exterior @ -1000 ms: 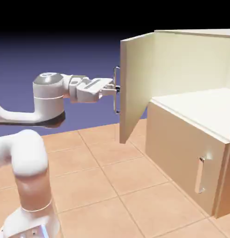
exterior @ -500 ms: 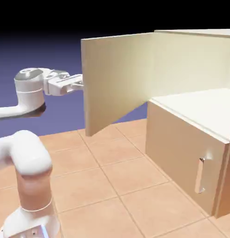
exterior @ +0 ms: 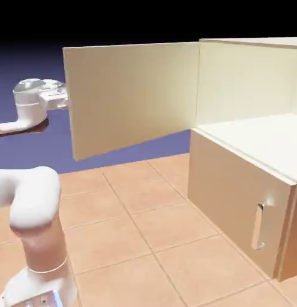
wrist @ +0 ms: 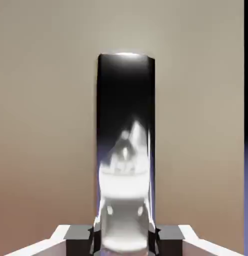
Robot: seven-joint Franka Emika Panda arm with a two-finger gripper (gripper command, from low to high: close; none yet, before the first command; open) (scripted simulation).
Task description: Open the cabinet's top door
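Bright tiled floor, black upper backdrop, glaring handle

A floor of square terracotta-orange tiles spreads before you across the lower part of the exterior view, its pale grout lines running at a slant. At the exterior view's lower left, you see the white robot base standing on the tiles, partly cut off by the picture's bottom edge. At the exterior view's right, the light-tan wooden cabinet sits on the same floor, its lower edge meeting the tiles along a diagonal. Tiling stretches between the two, well apart, and your eye follows it back to the blue-violet backdrop.
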